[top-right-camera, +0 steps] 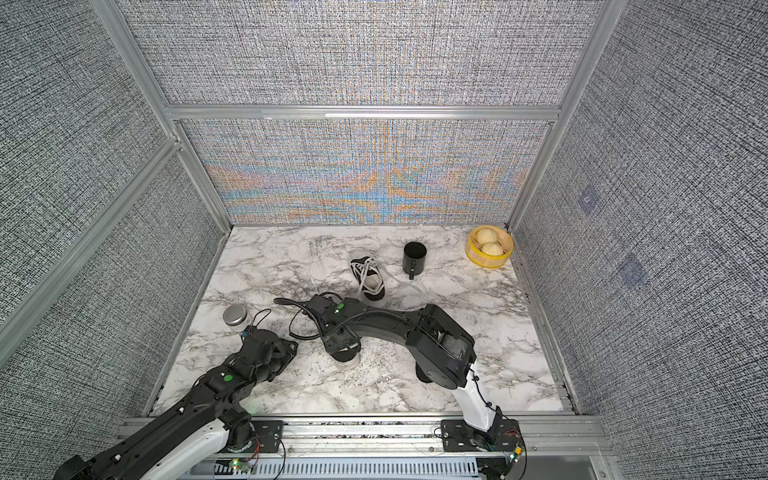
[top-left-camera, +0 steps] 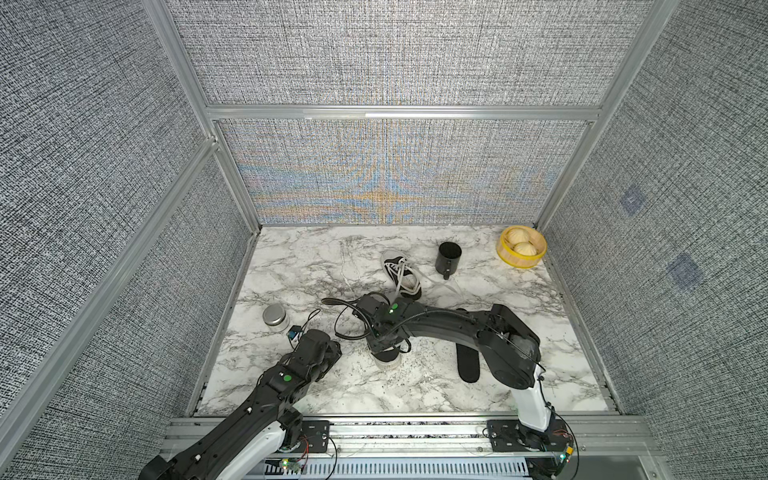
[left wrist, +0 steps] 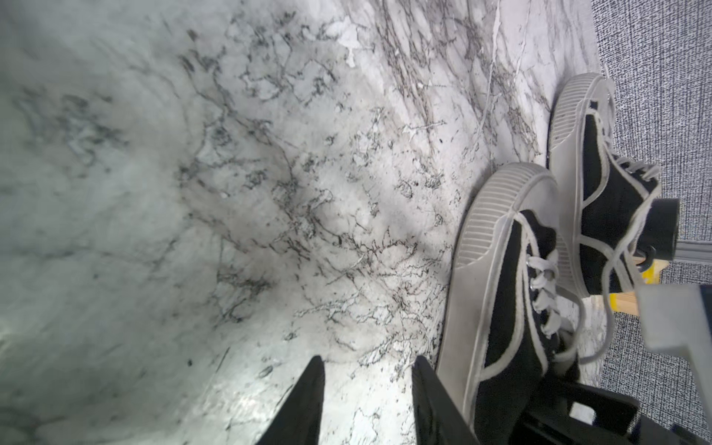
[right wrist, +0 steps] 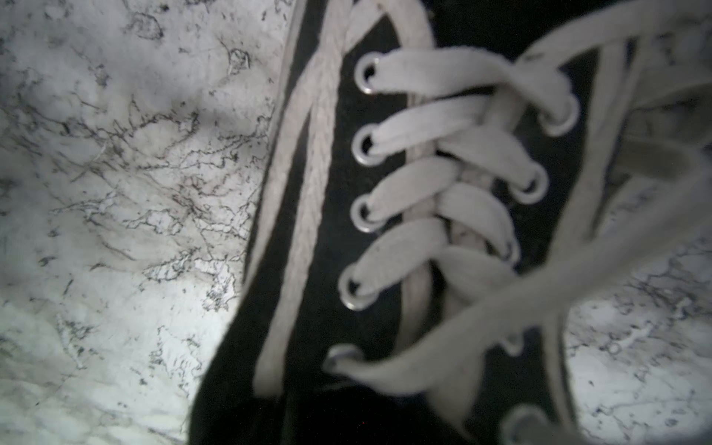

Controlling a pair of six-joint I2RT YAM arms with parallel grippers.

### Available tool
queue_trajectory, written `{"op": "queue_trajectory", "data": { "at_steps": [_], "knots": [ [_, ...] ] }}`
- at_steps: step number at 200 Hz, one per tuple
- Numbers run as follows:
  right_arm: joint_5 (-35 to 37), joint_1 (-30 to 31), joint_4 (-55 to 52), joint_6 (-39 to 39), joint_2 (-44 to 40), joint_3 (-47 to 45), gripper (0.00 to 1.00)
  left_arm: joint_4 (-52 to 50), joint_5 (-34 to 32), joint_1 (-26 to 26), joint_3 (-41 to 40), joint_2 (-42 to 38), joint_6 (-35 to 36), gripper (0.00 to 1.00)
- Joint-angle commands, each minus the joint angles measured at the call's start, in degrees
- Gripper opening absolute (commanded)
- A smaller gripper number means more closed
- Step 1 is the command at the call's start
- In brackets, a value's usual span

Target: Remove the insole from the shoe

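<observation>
right tool [top-left-camera: 384,337]: down over the near shoe [top-left-camera: 387,360], right above its laces [right wrist: 431,173]; its jaws are hidden from where I stand, so I cannot tell how wide it is
left tool [left wrist: 368,360]: a fairly narrow gap, nothing in it, one finger just beside the near shoe's sole
insole [top-left-camera: 468,362]: a black one lies flat on the bench [top-left-camera: 299,266], to the right tool's right, partly under that arm; whether the near shoe has one inside I cannot see
far shoe [top-left-camera: 401,276]: beyond the right tool, laces trailing loose
risk: I'd guess the right tool snags a lace rather than an insole and drags the shoe along, since the left tool is not bracing it
</observation>
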Motion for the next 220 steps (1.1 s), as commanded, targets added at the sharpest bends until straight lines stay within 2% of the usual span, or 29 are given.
{"op": "queue_trajectory", "data": {
  "at_steps": [1,19,53,104,145,220],
  "knots": [
    [-0.2,-0.1,-0.2,2.4,4.0,-2.1,0.42,-1.5,-1.3,0.1,0.4,-0.8,0.6,0.42],
    [0.6,-0.3,0.1,3.6,5.2,-2.5,0.32,-1.9,-0.9,0.0,1.1,-0.4,2.0,0.45],
    [-0.4,-0.4,1.2,4.5,4.4,-2.2,0.0,-0.8,0.7,0.1,2.0,1.6,3.5,0.47],
    [-8.0,-2.6,7.5,4.6,-4.7,-2.8,0.0,4.3,4.9,0.0,1.1,3.3,5.5,0.47],
    [-11.6,-4.1,7.6,3.8,-7.9,-2.5,0.0,10.5,13.1,0.0,2.6,6.7,10.9,0.47],
    [-16.9,-5.2,12.3,6.0,-8.4,-4.5,0.0,23.4,27.6,0.0,7.4,22.7,15.4,0.46]
  ]
}}
